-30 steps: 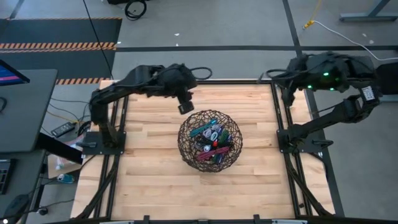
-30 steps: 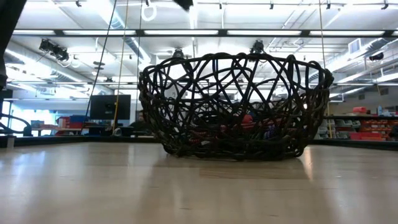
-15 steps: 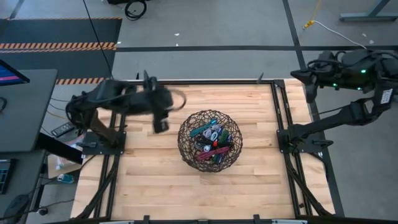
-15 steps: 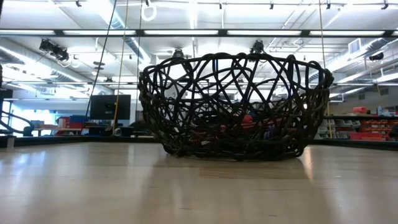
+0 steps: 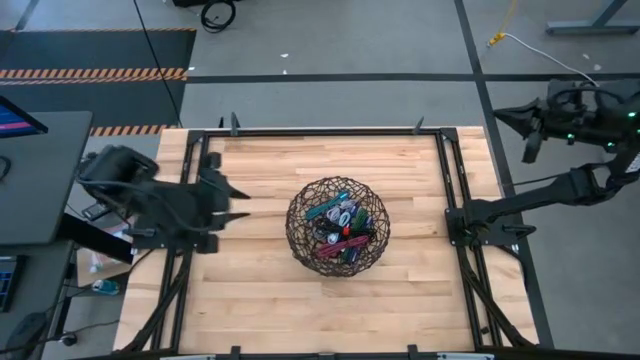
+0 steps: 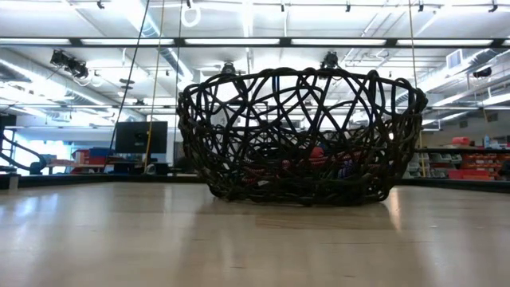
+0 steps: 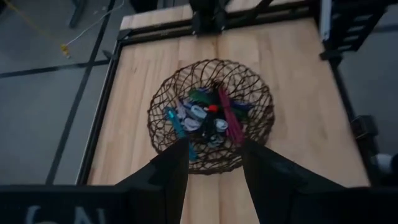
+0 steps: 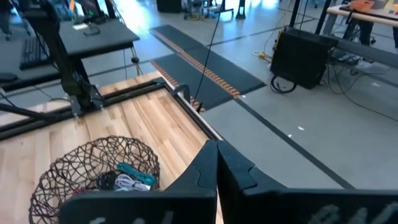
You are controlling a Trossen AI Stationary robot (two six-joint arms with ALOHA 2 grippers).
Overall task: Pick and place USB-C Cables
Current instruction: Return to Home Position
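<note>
My left gripper (image 5: 240, 203) hangs to the left of the wire basket (image 5: 291, 226), fingers spread and empty. My right gripper (image 5: 505, 113) sits well off to the basket's right, fingers pressed together. The USB-C cables (image 5: 338, 225) lie piled inside the basket.

Left tool (image 5: 238, 202), right tool (image 5: 503, 113) farther outward.

Around my butcher-block table (image 5: 260, 300) I see grey concrete floor (image 5: 350, 40), a black mat with orange hazard stripes (image 5: 100, 73) off the table's left corner, a grey desk (image 5: 40, 180) left of the table, strip lights (image 6: 327, 41) high above it.
</note>
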